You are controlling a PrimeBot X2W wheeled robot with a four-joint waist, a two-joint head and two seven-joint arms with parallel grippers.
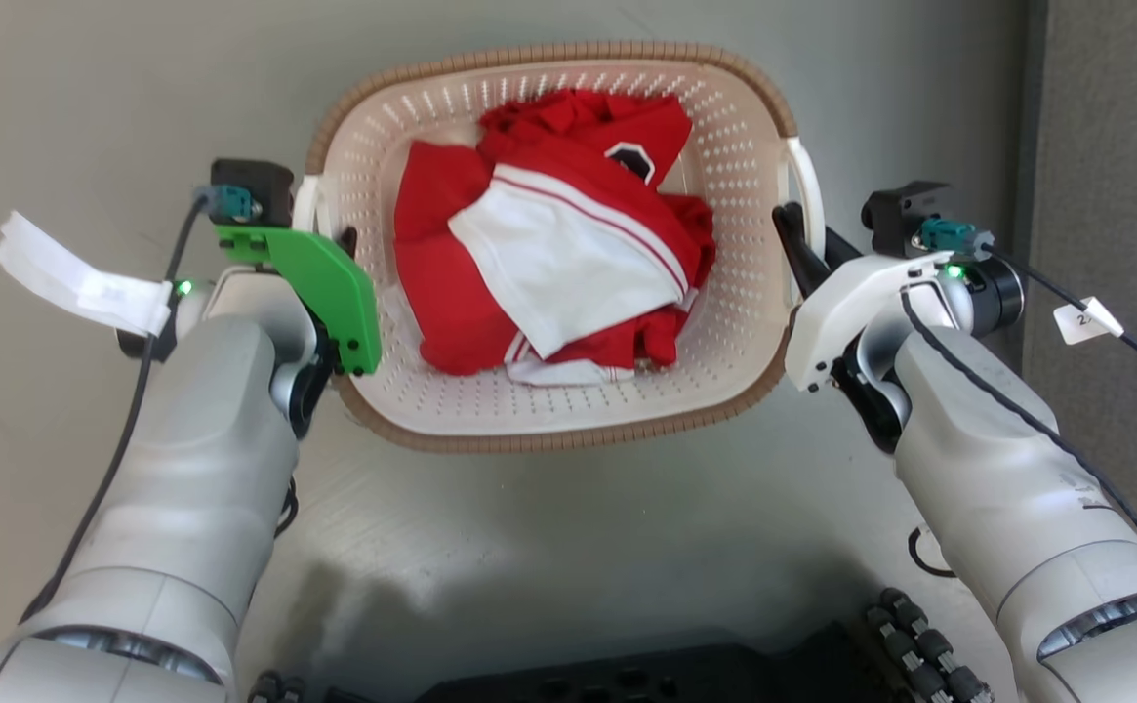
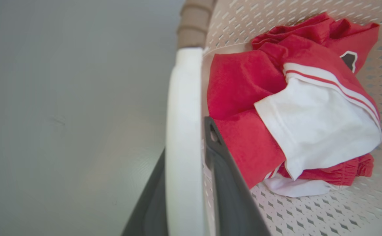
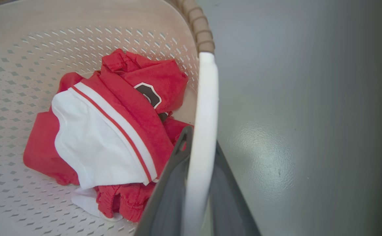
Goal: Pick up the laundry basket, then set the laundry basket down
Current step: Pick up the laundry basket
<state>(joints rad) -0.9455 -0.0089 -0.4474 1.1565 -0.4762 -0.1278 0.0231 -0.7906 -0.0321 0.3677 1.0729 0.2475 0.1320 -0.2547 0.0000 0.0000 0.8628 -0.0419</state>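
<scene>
Fingers (image 2: pixel 223 164) of the left gripper (image 1: pixel 332 239) sit one on each side of the left handle (image 2: pixel 182 114), drawn in narrow and apparently clamped on it. The right gripper (image 1: pixel 802 229) fingers (image 3: pixel 171 183) hold the right handle (image 3: pixel 204 131) the same way. The laundry basket (image 1: pixel 548 439) fills the upper centre of the head view, its long axis running left to right between the two arms, so any lift or lowering looks to depend on both arms moving level. Whether it rests on the grey floor (image 1: pixel 568 547) I cannot tell. Inside lies a crumpled red and white garment (image 1: pixel 553 244).
</scene>
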